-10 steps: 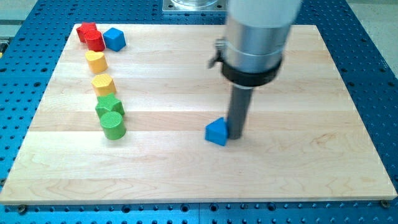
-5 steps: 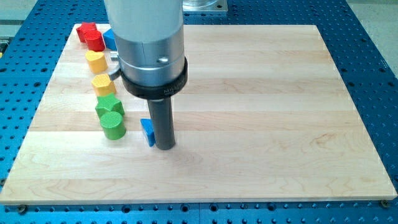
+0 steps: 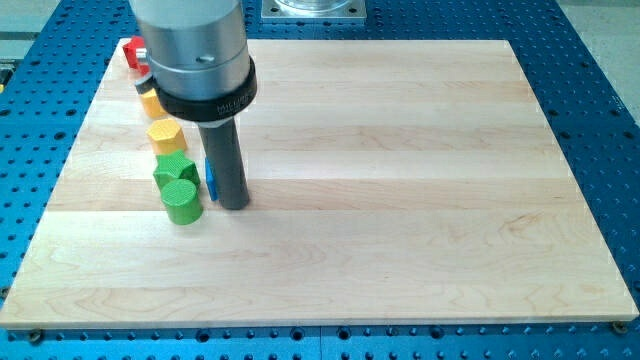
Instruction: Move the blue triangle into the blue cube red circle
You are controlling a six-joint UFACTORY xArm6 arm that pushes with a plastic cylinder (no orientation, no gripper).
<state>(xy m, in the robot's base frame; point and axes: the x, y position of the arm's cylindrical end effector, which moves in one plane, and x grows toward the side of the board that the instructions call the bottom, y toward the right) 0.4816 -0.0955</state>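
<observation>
The pale wooden surface [image 3: 400,200] lies on a blue perforated bench. My tip [image 3: 234,205] touches the blue triangle block [image 3: 211,180], mostly hidden behind the rod, just right of the green cylinder block [image 3: 183,201]. No pincer exists.

The wooden board [image 3: 400,150] is pale blond with faint lengthwise grain bands, lying on a bright blue table [image 3: 600,120] patterned with rows of small dark holes. The rod [image 3: 226,160] is dark grey, almost black, below a shiny silver-grey housing [image 3: 190,40] ringed by a black collar [image 3: 205,100]. Only a thin sliver of the blue triangle [image 3: 211,179] shows beside the rod. Two green blocks [image 3: 178,186] are vivid grass green, the yellow hexagonal block is warm yellow (another yellow block [image 3: 149,101] peeks out above it), and the red block [image 3: 131,52] is bright red.
</observation>
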